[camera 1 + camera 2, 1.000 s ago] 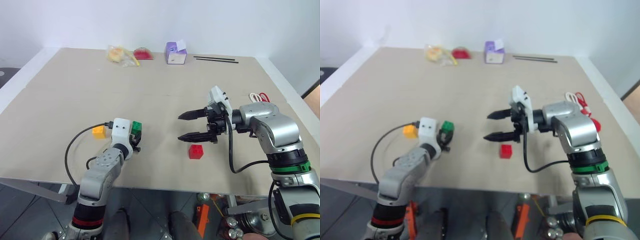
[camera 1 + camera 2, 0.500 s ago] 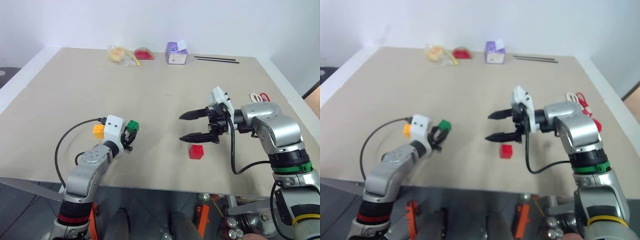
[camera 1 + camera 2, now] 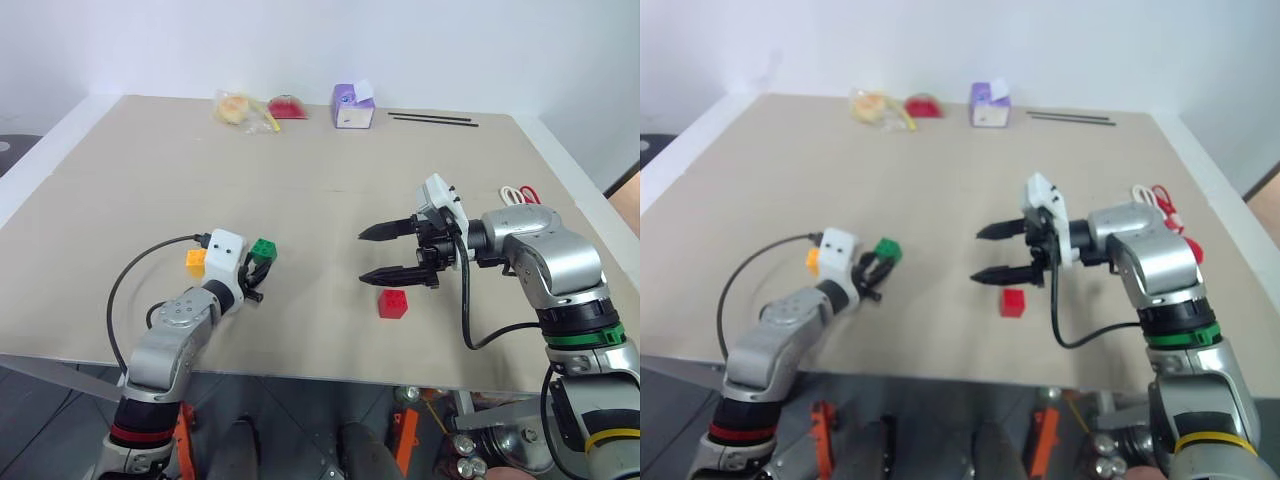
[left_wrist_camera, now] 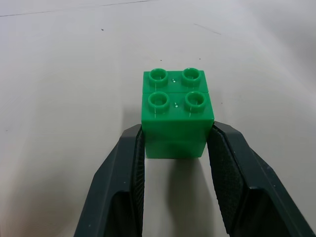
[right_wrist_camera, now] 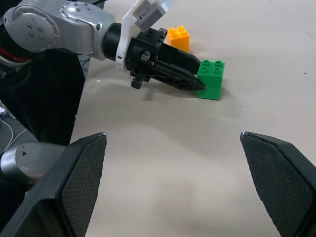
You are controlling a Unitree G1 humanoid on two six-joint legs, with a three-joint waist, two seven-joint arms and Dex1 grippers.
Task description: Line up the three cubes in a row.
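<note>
The green cube (image 4: 177,111) stands studs-up on the table, and my left gripper (image 3: 258,264) is shut on its lower half, one black finger (image 4: 123,182) on each side. Just to its left lies the yellow-orange cube (image 3: 196,261), partly hidden behind my left wrist. The red cube (image 3: 392,303) rests alone toward the table's front, right of centre. My right gripper (image 3: 362,255) hovers open, pointing left, just above and to the left of the red cube, with nothing between its fingers. In the right wrist view the green cube (image 5: 211,79) and the yellow-orange cube (image 5: 178,38) sit close together.
Along the far edge are a purple-and-white box (image 3: 352,105), a bagged yellowish item (image 3: 240,108), a red item (image 3: 287,107) and two thin black sticks (image 3: 432,119). Scissors with red and white handles (image 3: 518,194) lie at the right. The table's front edge (image 3: 300,368) is near my arms.
My left gripper has closed on the green cube, and its arm and the cube have shifted slightly left. The right arm has stayed still.
</note>
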